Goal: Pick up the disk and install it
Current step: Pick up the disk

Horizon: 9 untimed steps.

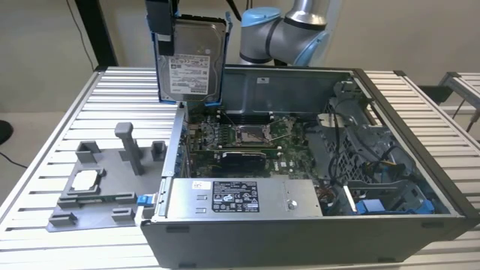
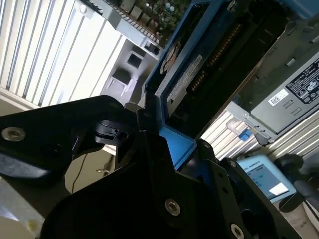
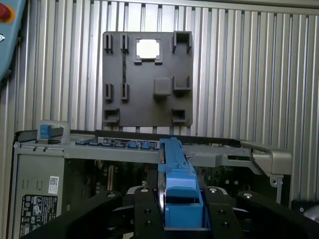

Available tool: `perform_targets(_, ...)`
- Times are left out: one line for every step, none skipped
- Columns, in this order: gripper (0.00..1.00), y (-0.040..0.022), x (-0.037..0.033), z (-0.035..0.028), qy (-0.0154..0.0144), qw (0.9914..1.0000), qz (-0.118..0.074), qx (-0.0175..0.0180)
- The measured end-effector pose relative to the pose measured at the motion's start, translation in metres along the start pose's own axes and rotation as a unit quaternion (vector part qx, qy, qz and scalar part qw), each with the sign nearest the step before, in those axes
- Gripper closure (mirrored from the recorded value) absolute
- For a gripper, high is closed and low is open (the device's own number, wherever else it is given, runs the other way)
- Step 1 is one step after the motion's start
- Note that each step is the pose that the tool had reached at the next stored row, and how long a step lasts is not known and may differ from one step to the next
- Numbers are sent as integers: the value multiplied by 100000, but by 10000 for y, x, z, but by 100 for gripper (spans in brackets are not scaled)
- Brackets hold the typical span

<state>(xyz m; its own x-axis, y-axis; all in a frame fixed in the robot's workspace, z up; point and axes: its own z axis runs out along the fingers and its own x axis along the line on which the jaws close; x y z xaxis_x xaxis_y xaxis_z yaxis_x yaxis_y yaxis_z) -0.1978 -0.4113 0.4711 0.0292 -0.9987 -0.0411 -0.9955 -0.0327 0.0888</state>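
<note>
The disk (image 1: pixel 191 62), a silver hard drive with a white label in a blue bracket, hangs upright in the air above the back left corner of the open computer case (image 1: pixel 420 140). My gripper (image 1: pixel 161 19) is shut on its top edge. In the first wrist view the black fingers (image 3: pixel 144 209) clamp the blue bracket (image 3: pixel 179 199) from both sides, with the case rim just below. In the second wrist view the disk (image 2: pixel 184 74) runs away from the black gripper body (image 2: pixel 149 149).
A grey fixture plate (image 1: pixel 98 185) with posts and a small square silver chip (image 1: pixel 84 179) lies on the slatted table at the exterior view's left. Inside the case are the motherboard (image 1: pixel 248 138), a grey power supply box (image 1: pixel 240 197) and cables (image 1: pixel 360 140).
</note>
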Motion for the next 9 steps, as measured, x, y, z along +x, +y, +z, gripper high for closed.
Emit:
perform_targets(100, -11, 0, -1, 4, 100000, -1, -7)
perform_targets(100, -23, 1, -2, 3, 100000, 1, -16)
perform_targets(100, -35, 1, -3, 3, 100000, 0, -25)
perform_targets(100, -46, 1, -4, 2, 100000, 3, -30)
perform_targets(100, -59, 2, -6, 3, 100000, 3, -41)
perform_targets(100, -70, 2, -7, 5, 100000, 2, -48)
perform_targets(100, -81, 2, -7, 0, 100000, 3, -48)
perform_targets(100, -91, 3, -8, 1, 100000, 2, -57)
perform_targets(100, -101, 3, -10, 2, 100000, 4, -65)
